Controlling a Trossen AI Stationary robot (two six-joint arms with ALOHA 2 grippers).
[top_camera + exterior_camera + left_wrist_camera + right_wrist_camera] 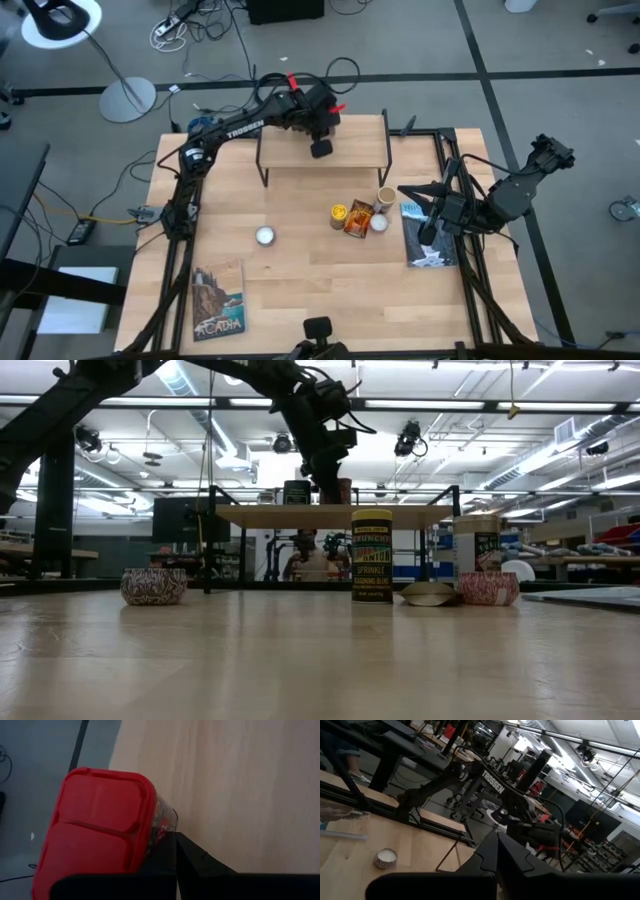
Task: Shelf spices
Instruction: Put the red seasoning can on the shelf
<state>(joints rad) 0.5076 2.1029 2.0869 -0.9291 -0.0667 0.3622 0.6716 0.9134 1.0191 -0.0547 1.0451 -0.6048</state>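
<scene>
Above the shelf [322, 152] at the far side of the table [300, 280], the left gripper [320, 146] hung over the plank top, its fingers closed; in the left wrist view a red-lidded tin [102, 827] lay right against those fingers, over the pale wood, though whether it was clamped could not be told; in the low view a dark tin [296, 492] and a reddish container [343, 491] stood on the plank beside the gripper. On the table in front of the shelf sat a cluster of spices: a dark yellow-lidded jar [339, 215], an orange packet [357, 220], a tan jar [386, 198] and a small pale-capped jar [378, 224], close together; a white disc [264, 236] lay well apart to the left. At the table's right edge the right gripper [428, 232] waited, fingers closed on nothing, above a picture-covered book [428, 238]; a second book [219, 300] lay near the front left corner.
</scene>
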